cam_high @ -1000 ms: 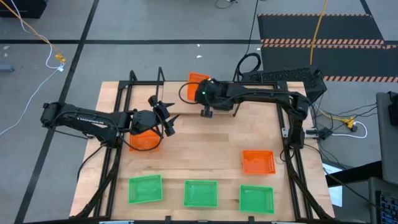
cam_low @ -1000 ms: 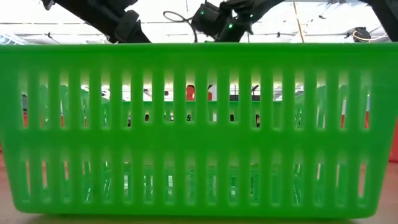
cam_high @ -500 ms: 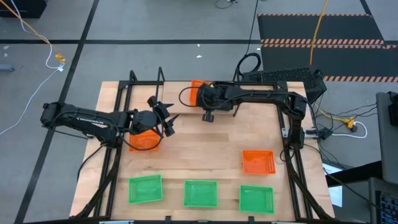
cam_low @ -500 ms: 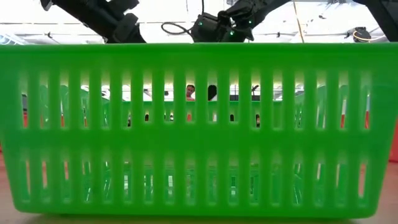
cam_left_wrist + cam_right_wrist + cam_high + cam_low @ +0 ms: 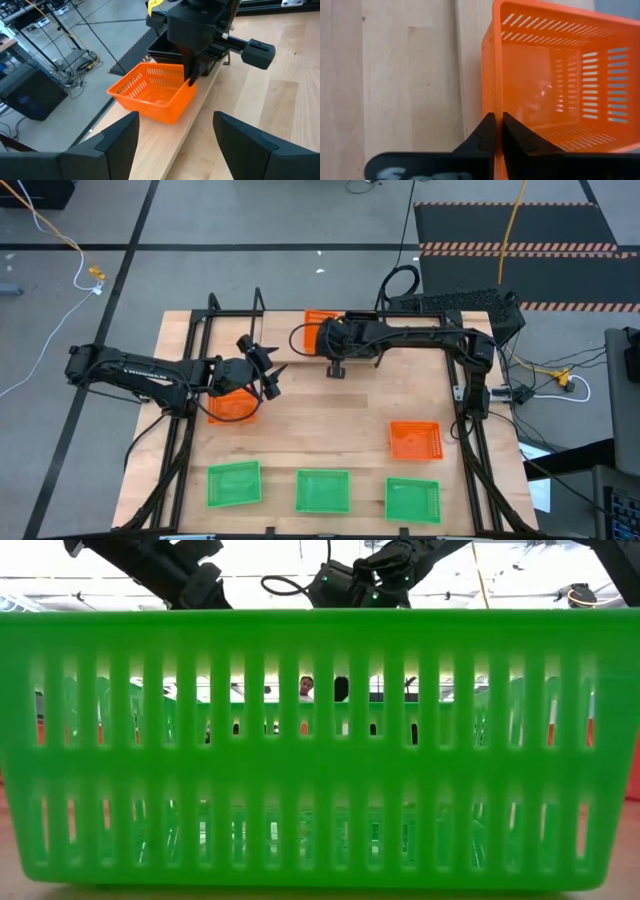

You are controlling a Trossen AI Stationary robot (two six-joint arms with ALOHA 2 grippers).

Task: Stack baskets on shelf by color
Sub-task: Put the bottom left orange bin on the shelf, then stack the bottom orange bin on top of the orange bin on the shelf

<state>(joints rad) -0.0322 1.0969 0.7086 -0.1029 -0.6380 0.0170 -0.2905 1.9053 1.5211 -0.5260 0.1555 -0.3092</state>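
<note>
The wooden table (image 5: 330,420) sits on a grey floor (image 5: 250,220). A yellow cable (image 5: 60,235) lies on the floor at the far left. A black mat with striped edges (image 5: 520,250) lies far right. A black table frame (image 5: 470,390) runs along the table's sides.

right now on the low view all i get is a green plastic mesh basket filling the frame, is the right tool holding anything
observer: Yes. The right tool is shut on one side wall of an orange plastic mesh basket at the far edge of the wooden table.
operator: and the other arm
observer: The left tool is open with nothing between its fingers, above a second orange mesh basket on the table's left side.
operator: how many like the one blocking me
observer: Three green mesh baskets sit in a row along the near edge.
</note>
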